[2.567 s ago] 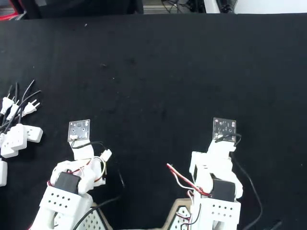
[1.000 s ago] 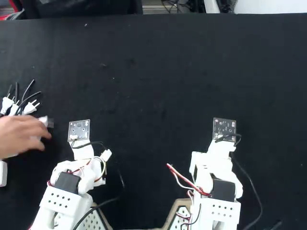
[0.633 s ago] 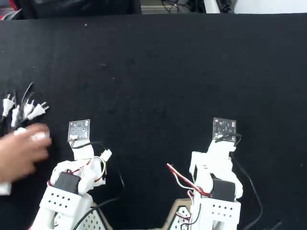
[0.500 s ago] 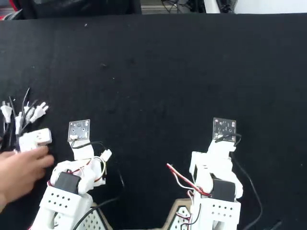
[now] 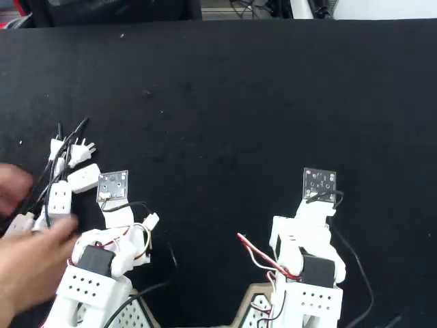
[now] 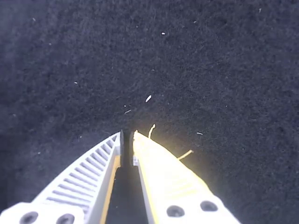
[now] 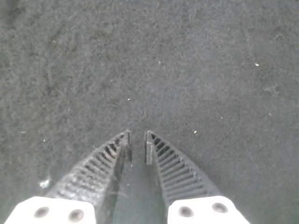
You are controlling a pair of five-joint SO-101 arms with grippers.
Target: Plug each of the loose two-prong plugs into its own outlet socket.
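Several white two-prong plugs [image 5: 74,150] on black cords lie bunched at the table's left, just beyond the left arm [image 5: 117,220]. White outlet sockets [image 5: 82,176] lie in a loose row beside them, another socket [image 5: 59,198] closer to the front. A person's hand [image 5: 31,256] rests on the near end of this bundle. My left gripper [image 6: 127,136] is shut and empty over bare black cloth. My right gripper [image 7: 137,140] hangs over bare cloth too, fingers almost together, nothing between them. The right arm [image 5: 308,236] stands at the front right.
The black tablecloth [image 5: 225,96] stretches wide beyond both arms. A second hand [image 5: 10,188] sits at the left edge. Loose wires [image 5: 254,256] trail near the arm bases at the front edge.
A hand came in from the left and dragged the plugs and sockets to the right, up against the left arm. Neither arm has moved.
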